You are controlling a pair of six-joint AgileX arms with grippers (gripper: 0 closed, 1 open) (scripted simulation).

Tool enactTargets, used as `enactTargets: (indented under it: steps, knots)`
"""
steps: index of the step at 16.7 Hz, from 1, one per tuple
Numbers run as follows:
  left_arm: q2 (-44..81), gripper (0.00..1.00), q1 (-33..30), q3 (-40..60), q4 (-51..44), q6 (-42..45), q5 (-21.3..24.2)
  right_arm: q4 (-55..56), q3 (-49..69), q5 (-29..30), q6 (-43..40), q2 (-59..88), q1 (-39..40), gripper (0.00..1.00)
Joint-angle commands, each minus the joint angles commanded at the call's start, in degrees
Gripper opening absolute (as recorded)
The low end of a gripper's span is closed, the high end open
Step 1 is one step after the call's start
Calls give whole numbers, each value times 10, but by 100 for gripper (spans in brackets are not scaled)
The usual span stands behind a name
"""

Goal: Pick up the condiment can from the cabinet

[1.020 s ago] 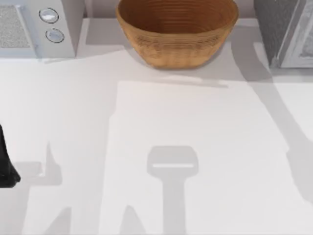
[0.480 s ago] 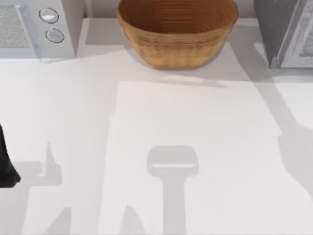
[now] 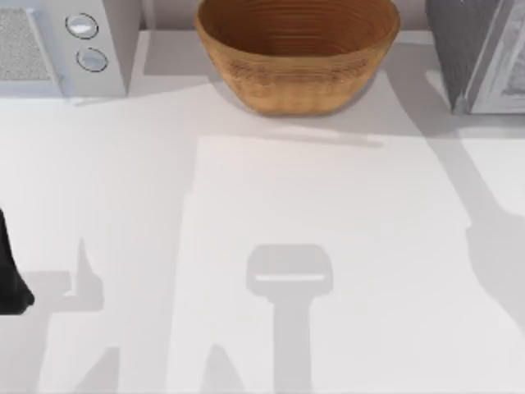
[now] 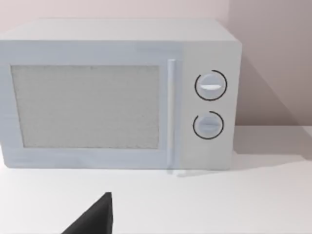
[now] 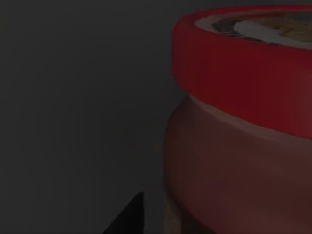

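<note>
condiment can [image 5: 234, 122]: stood upright, seen close ahead of right wrist | right arm nearer | finger state: cannot be told

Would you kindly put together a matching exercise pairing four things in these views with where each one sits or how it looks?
Things:
1. wicker basket
2. microwave
3. condiment can
4. cabinet

Descriptions:
A. red lid, close before the right wrist camera in a dark space
B. far left corner of the table, two round dials
C. far right corner of the table, grey
D. far middle of the table, brown and woven

Pairs: 1-D, 2-B, 3-A, 4-C
</note>
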Motion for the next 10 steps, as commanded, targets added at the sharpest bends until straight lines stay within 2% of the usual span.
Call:
enactTargets:
  steps: [8, 10]
  knots:
    - [0, 100, 0, 0, 0, 0, 0, 0, 0, 0, 0, 0, 0, 2]
    - [0, 100, 0, 0, 0, 0, 0, 0, 0, 0, 0, 0, 0, 0]
